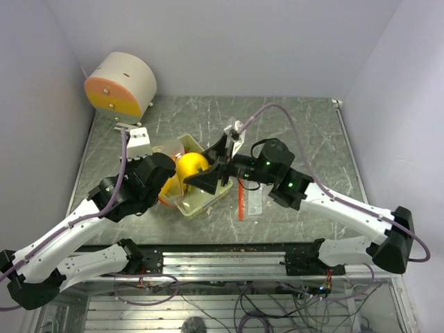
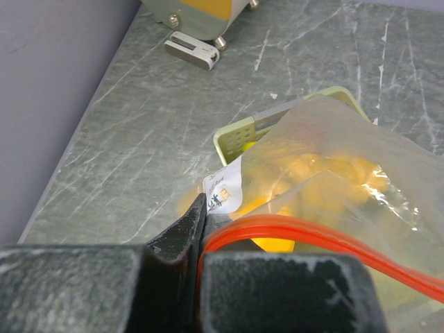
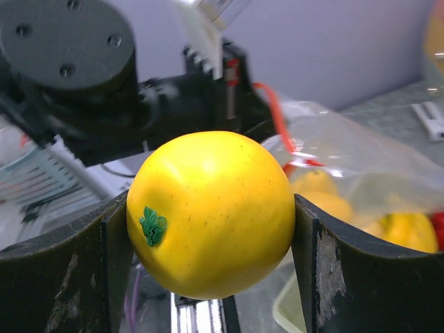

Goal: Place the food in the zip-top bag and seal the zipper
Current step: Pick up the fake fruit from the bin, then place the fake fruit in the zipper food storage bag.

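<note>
My right gripper [image 1: 208, 179] [image 3: 211, 215] is shut on a round glossy yellow fruit [image 1: 192, 166] [image 3: 211, 211] with a small green stem mark, held above the pale green tray [image 1: 202, 202] [image 2: 239, 135]. The clear zip-top bag [image 2: 347, 152] [image 3: 361, 156] lies over the tray with several yellow food pieces [image 2: 326, 173] [image 3: 326, 198] and a red piece [image 3: 438, 230] inside. My left gripper [image 1: 166, 186] [image 2: 201, 232] is shut on the bag's mouth at the red-orange zipper [image 2: 312, 232] [image 3: 277, 118], just left of the fruit.
A round white and orange device [image 1: 121, 84] stands at the back left, with a white block [image 1: 139, 141] [image 2: 193, 50] beside it. An orange strip with a clear piece [image 1: 241, 199] lies on the table right of the tray. Walls close in on the left, back and right.
</note>
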`<control>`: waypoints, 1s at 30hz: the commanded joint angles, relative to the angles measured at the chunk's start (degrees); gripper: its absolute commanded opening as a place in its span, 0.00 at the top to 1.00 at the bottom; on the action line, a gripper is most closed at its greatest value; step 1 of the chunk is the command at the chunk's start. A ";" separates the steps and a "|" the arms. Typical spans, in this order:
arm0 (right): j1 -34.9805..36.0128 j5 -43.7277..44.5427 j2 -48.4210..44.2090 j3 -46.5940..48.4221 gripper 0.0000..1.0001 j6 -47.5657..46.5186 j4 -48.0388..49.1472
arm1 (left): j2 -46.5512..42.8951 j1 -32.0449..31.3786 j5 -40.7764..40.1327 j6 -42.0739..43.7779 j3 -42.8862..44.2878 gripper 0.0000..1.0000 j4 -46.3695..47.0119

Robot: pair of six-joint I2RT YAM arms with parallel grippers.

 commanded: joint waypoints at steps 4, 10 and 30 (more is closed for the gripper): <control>0.23 -17.29 5.86 -3.02 0.43 6.24 14.97 | 1.48 0.25 3.09 2.03 -0.75 0.93 7.30; 0.35 -18.04 8.03 -3.50 0.43 8.04 16.44 | 3.26 0.31 6.28 3.18 -2.10 0.93 13.39; 0.40 5.87 9.26 -7.51 0.45 -1.83 3.57 | 1.54 0.26 12.02 2.71 2.35 0.93 13.15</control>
